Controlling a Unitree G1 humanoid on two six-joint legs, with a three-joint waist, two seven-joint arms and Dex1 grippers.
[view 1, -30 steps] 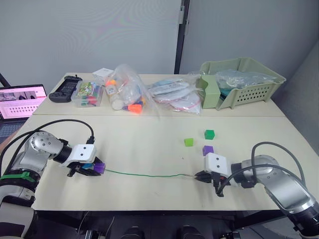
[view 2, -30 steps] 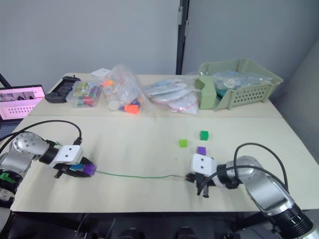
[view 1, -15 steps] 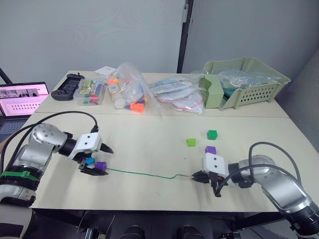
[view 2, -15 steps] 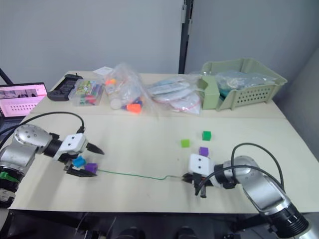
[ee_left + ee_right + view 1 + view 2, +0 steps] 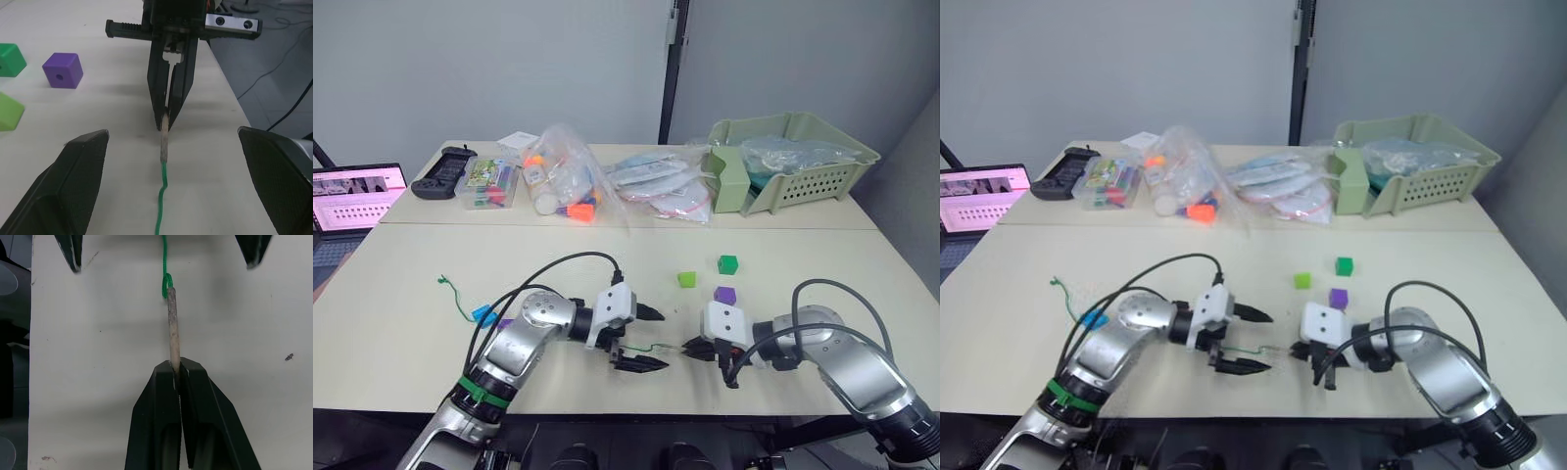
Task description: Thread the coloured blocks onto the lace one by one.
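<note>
Lace (image 5: 165,264) tip pinched in right fingers (image 5: 161,396), left fingers (image 5: 83,161) apparently splayed alongside.

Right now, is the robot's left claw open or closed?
Open. The left gripper has its two black fingers spread wide apart on either side of the lace, not touching it.

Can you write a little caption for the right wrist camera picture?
The right gripper pinches the lace by its stiff pale tip above the table.
</note>
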